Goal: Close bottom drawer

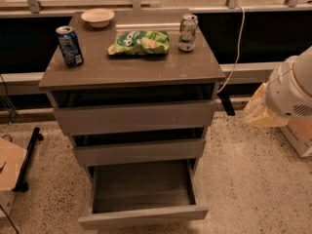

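Observation:
The bottom drawer (144,217) is the lowest of three grey-taupe drawers and is pulled far out. Its plain front panel is near the bottom edge of the view and its shallow dark box is empty. The two drawers above it stick out only slightly. My gripper (259,112), cream-coloured under the white arm (292,89), hangs at the right of the cabinet at about the height of the top drawer. It is well apart from the bottom drawer and touches nothing.
On the cabinet top (131,69) stand a blue can (69,45), a bowl (97,17), a green chip bag (139,42) and a white-green can (187,32). A white cable (239,43) hangs at the right. A cardboard box (300,135) lies right, cardboard (9,164) and a black bar (29,160) left.

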You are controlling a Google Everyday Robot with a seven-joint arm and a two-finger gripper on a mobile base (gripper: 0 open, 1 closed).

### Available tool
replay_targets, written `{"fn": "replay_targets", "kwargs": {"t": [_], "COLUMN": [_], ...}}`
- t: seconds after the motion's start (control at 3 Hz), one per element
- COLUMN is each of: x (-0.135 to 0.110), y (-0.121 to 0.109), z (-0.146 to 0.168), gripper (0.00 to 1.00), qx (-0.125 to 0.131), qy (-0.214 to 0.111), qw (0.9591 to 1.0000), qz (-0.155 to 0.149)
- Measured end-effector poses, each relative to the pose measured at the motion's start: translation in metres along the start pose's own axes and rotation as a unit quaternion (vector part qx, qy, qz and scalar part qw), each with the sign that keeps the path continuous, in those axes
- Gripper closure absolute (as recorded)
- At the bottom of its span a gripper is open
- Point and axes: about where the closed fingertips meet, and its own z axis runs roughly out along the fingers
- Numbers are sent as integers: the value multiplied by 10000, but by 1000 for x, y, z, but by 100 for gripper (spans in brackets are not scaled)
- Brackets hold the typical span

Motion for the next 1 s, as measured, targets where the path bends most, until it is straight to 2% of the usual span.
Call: {"fn": "replay_targets", "kwargs": {"t": [0.33,0.67,1.0], "x": [-4,-7,-9], "y": [16,35,41], "z": [34,117,180], "gripper": [100,100,100], "qx": [-158,-464,-733], "qy": [-30,-170,-459], "qw": [9998,9987,9958], "qz": [-75,-146,-293]}}
